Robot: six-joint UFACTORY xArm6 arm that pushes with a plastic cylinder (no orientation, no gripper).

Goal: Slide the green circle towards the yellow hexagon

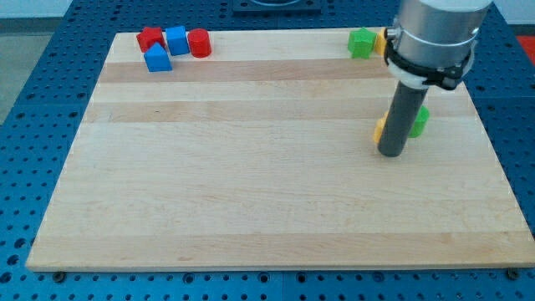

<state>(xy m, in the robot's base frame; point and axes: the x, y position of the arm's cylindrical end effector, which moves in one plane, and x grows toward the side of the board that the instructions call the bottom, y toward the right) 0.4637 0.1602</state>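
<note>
My tip [390, 154] rests on the wooden board [251, 184] at the view's right. Just behind the rod, a green block [420, 122], likely the green circle, peeks out on its right side. A yellow block [379, 129], mostly hidden by the rod, peeks out on its left side; its shape cannot be made out. The rod stands in front of both, touching or nearly touching them. A second green block [361, 42] sits at the top right, with another yellow block [380, 40] partly hidden beside it.
At the view's top left stands a cluster: a red block [150, 38], a blue block [176, 39], a red cylinder [199, 43] and a blue block [157, 58]. The arm's grey body [435, 33] covers the top right corner.
</note>
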